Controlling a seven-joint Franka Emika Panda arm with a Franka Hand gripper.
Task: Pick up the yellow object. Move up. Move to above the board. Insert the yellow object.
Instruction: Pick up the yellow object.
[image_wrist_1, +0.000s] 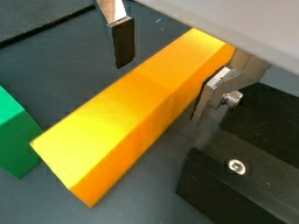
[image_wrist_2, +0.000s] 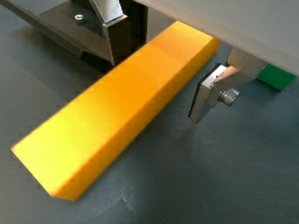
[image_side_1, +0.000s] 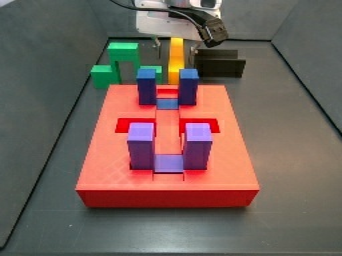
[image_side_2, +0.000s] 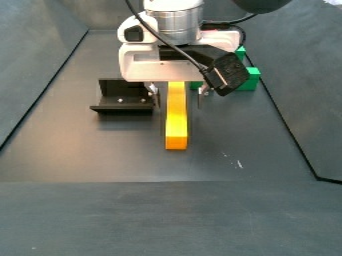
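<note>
The hand (image_side_2: 179, 91) hides the bar's (image_side_2: 177, 118) 12 o'clock end; blue posts (image_side_1: 170, 85) screen its lower part.

Side view from the board end: large flat red square board with upright blue and purple posts (image_side_1: 167, 160) nearest the camera. Long narrow yellow rectangular bar (image_side_1: 177, 58) at 12 o'clock behind it, flat on the floor. Green stepped block (image_side_1: 118, 60) at 11 o'clock, black L-shaped fixture (image_side_1: 225, 66) at 1 o'clock. Two-finger silver gripper (image_wrist_1: 172, 70) over the bar's middle, one finger either side. Opposite side view: fixture (image_side_2: 123, 97) at 9 o'clock of bar (image_side_2: 177, 117), gripper (image_side_2: 178, 92) above it.
</note>
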